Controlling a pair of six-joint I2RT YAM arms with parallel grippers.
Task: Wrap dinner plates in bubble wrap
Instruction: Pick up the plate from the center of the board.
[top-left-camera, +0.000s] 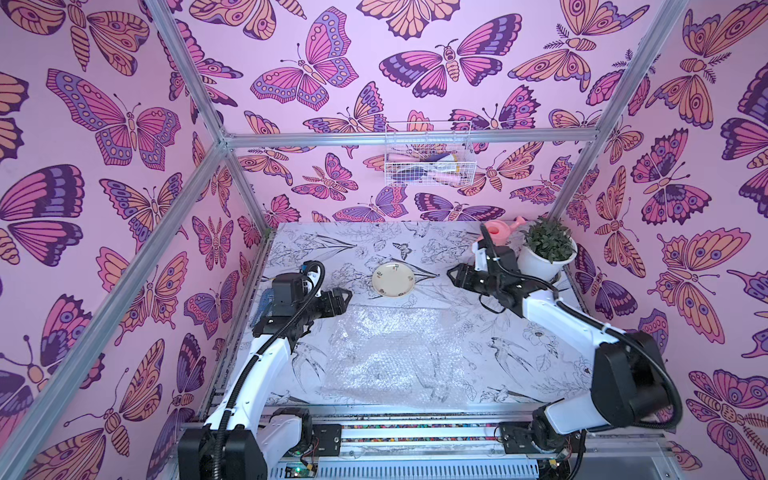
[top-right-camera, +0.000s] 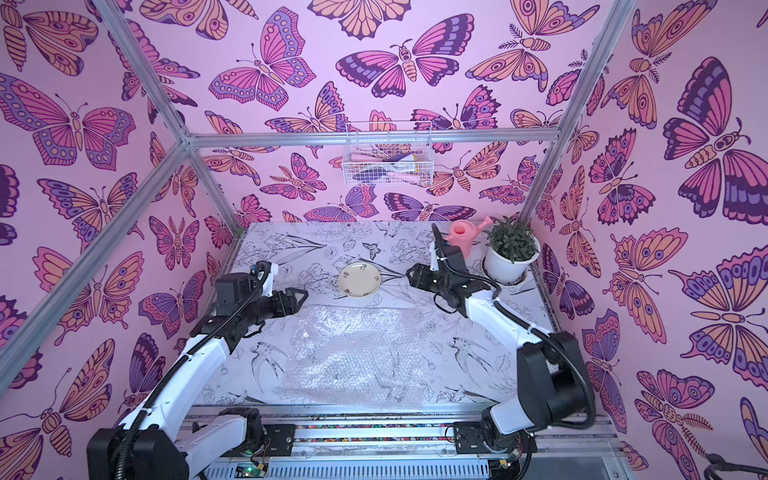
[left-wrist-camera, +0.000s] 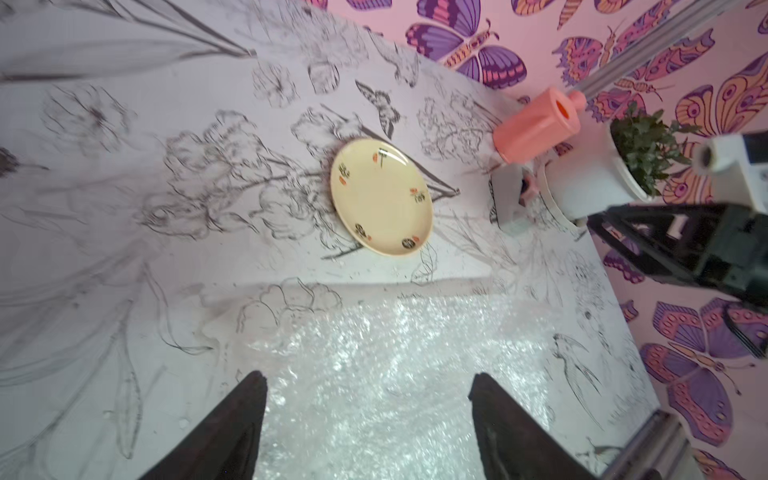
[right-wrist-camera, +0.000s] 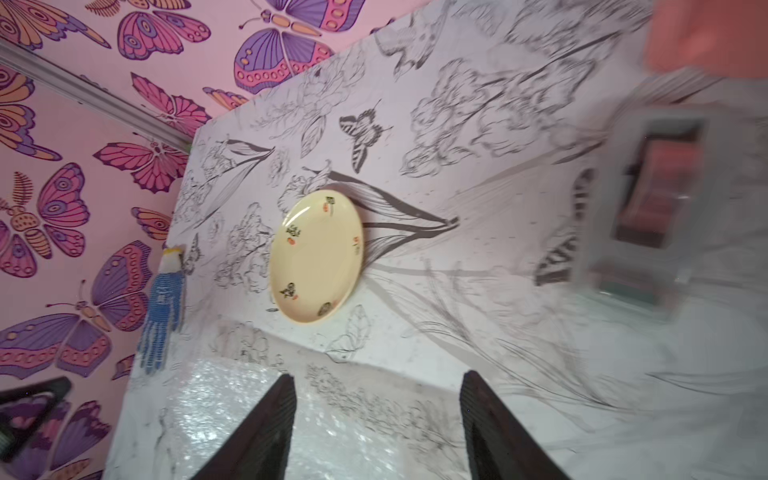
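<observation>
Obscured items
Tape dispenser (right-wrist-camera: 656, 208) was blurred; pink watering can (right-wrist-camera: 706, 37) and bubble wrap (left-wrist-camera: 374, 374) were cropped at frame edges; wire basket (top-left-camera: 430, 176) contents were unidentifiable.

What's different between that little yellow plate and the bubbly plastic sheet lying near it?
The plate is small, round and opaque cream-yellow with little painted marks; the bubble wrap is clear, shiny, crinkly and roughly rectangular. The bubble wrap is far wider than the plate. The plate sits farther back on the table; the bubble wrap lies nearer the robot's base. Both lie flat on the table, apart.
</observation>
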